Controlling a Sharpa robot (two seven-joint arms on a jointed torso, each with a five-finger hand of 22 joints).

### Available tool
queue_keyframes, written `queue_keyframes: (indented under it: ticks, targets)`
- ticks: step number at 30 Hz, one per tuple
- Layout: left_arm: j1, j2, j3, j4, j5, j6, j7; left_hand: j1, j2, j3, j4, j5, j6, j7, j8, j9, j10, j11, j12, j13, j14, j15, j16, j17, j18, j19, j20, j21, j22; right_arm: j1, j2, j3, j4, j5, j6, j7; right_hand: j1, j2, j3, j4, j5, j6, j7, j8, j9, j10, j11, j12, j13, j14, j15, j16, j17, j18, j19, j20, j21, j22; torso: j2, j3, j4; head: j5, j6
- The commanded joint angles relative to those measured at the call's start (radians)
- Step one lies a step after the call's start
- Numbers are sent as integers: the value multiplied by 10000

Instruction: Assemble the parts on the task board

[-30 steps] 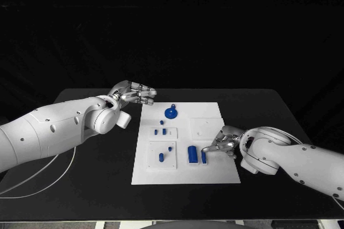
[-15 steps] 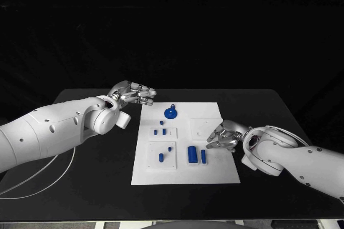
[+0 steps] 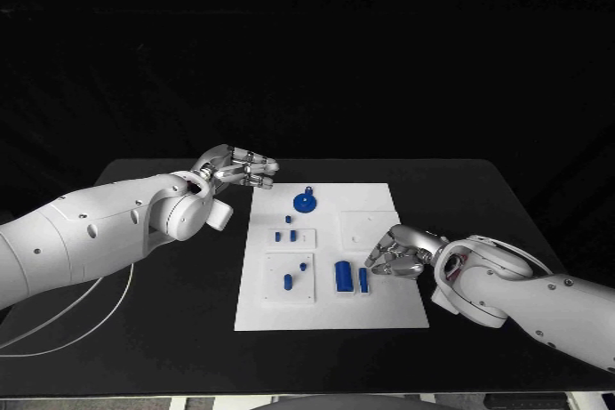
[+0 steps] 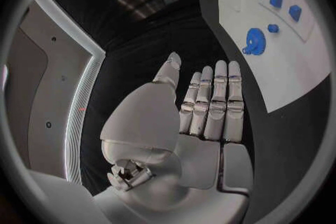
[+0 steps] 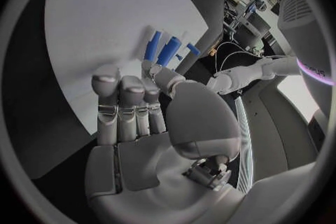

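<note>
- The task board (image 3: pixel 385 201) is a white plate in the middle of the black table (image 3: pixel 487 188), its long axis running from the near edge to the far edge
- A raised white square (image 3: pixel 292 238) on the board's left half holds two small blue parts standing side by side; a small blue peg (image 3: pixel 289 219) stands on the board just beyond it
- A larger raised white square (image 3: pixel 290 278) nearer the board's near edge holds two small blue parts
- Two long blue bars (image 3: pixel 344 277) lie side by side to the right of that square, each with its long axis pointing from near edge to far edge
- A blue gear-like part (image 3: pixel 305 201) lies near the board's far edge, a short stem pointing to the far edge
- The right hand (image 3: pixel 400 253) hangs over the board's right half just beside the bars, fingers curled in, nothing in them
- The left hand (image 3: pixel 237 170) is over the table at the board's far left corner, fingers bent close together, holding nothing
</note>
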Motion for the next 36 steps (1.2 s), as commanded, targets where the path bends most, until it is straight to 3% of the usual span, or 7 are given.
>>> queue_keyframes:
  ticks: [1, 24, 32, 36]
  targets:
    - [6, 10, 8, 10, -78, 114, 39, 25, 35, 51, 15, 35, -82, -14, -11, 13, -79, 5, 16, 9, -46, 51, -16, 11, -89, -31, 14, 27, 11, -47, 23, 2, 10, -726, 30, 613, -93, 28, 37, -38, -8, 101, -8, 15, -8, 66, -8, 41, 6, 6, -20, 70, 19, 23, 498, -31, 33, 23, 5, 7, -4, 11, -2]
    - [6, 13, 8, -7, -101, 128, 24, 25, 35, 51, 15, 35, -82, -14, -11, 13, -79, 5, 16, 9, -46, 51, -16, 11, -89, -31, 14, 27, 11, -123, 179, 4, 22, -1014, -658, 508, -165, 63, 134, -101, -45, 185, -36, 19, -5, 99, -32, 70, 31, 14, -30, 153, 73, 32, 533, -48, 93, 140, 4, 10, -3, 35, -17]
    - [6, 11, 8, -6, -111, 134, 19, 25, 35, 51, 15, 35, -82, -14, -11, 13, -79, 5, 16, 9, -46, 51, -16, 11, -89, -31, 14, 27, 11, -123, 259, 4, -40, -1153, -517, 443, -182, 63, 144, -100, -64, 212, -40, 23, -4, 98, -33, 66, 33, 8, -30, 148, 63, 34, 534, -43, 98, 162, 9, 6, 6, -29, -18]
    - [6, 10, 8, -15, -113, 135, 14, 25, 35, 51, 15, 35, -82, -14, -11, 13, -79, 5, 16, 9, -46, 51, -16, 11, -89, -31, 14, 27, 11, -129, 343, 4, -109, -1247, -340, 407, -181, 60, 143, -101, -89, 225, -44, 20, -5, 100, -34, 69, 36, 7, -31, 146, 61, 32, 531, -40, 89, 164, 6, 11, -5, 20, -39]
